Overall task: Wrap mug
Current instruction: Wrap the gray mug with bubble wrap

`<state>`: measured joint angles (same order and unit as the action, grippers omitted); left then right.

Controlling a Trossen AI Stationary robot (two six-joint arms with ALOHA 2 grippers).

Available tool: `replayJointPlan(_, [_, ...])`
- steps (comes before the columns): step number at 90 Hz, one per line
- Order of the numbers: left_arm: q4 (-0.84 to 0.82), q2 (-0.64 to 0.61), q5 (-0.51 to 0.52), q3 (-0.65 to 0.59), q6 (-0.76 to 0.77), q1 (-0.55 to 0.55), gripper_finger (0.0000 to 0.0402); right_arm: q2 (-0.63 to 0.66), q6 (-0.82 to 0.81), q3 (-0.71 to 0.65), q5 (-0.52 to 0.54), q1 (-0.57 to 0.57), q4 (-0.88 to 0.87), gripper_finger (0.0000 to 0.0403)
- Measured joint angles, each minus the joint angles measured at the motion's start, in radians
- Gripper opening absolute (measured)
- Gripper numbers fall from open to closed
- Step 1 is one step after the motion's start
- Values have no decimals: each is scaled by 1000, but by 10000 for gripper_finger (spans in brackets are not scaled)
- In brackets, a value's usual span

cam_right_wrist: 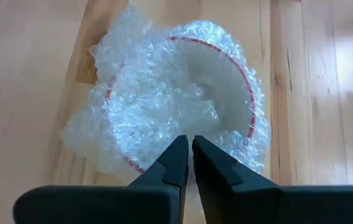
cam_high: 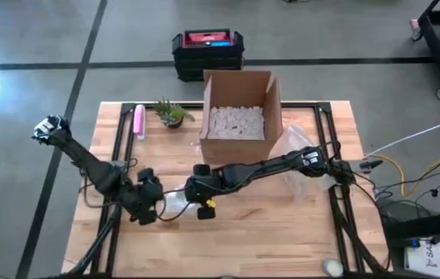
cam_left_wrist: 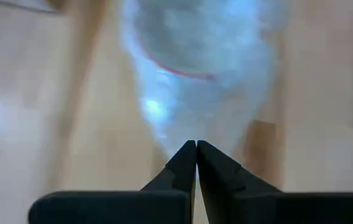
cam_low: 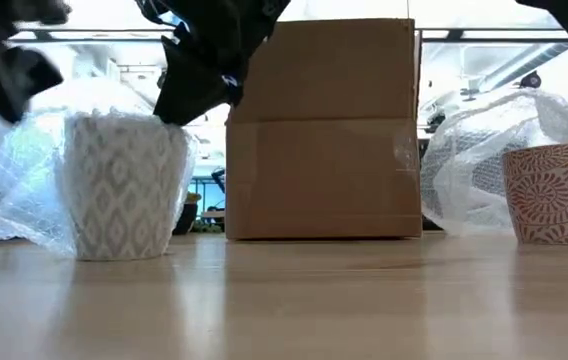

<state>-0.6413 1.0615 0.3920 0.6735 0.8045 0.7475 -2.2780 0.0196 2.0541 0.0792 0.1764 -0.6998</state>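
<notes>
A white mug with a grey pattern (cam_low: 124, 190) stands upright on the wooden table, left of centre, with bubble wrap (cam_low: 24, 170) around it. The right wrist view looks down into the mug (cam_right_wrist: 217, 87), and wrap (cam_right_wrist: 145, 106) lies bunched over its red-lined rim. My left gripper (cam_left_wrist: 196, 144) is shut on nothing, above the wrap at the mug's left. My right gripper (cam_right_wrist: 187, 139) reaches across from the table's right and is shut on wrap at the mug's rim. My left gripper has its two fingertips closed together with no bubble wrap between them, coming from the mug's left side. The wrap lies loose around the mug. My right gripper has its fingertips (cam_low: 174, 110) on the wrap at the mug's top edge (cam_right_wrist: 164, 134), slanting down from above. Only a thin slit shows between the fingers, which hide the place of contact. The mug stands on the table.
An open cardboard box (cam_high: 239, 116) with white filling stands at the far middle. A second mug with a red pattern (cam_low: 549, 195) and loose bubble wrap (cam_high: 297, 147) sit to the right. A small plant (cam_high: 171, 114) and a pink object (cam_high: 139, 122) lie far left.
</notes>
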Motion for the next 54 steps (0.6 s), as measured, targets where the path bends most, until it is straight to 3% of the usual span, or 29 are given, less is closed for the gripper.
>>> replayJointPlan(11, [284, 35, -20, -111, -6, 47, 0, 0, 4, 0, 0, 0, 1, 14])
replayJointPlan(20, [441, 51, 59, -145, -47, 47, 0, -1, 8, 0, 0, 0, 2, 14])
replayJointPlan(33, [441, 47, 225, -147, -106, 37, 0, -3, 8, 0, 1, 0, 9, 14])
replayJointPlan(54, [403, 43, 253, -92, -179, -12, 0, -4, 7, -2, -2, 0, 21, 14])
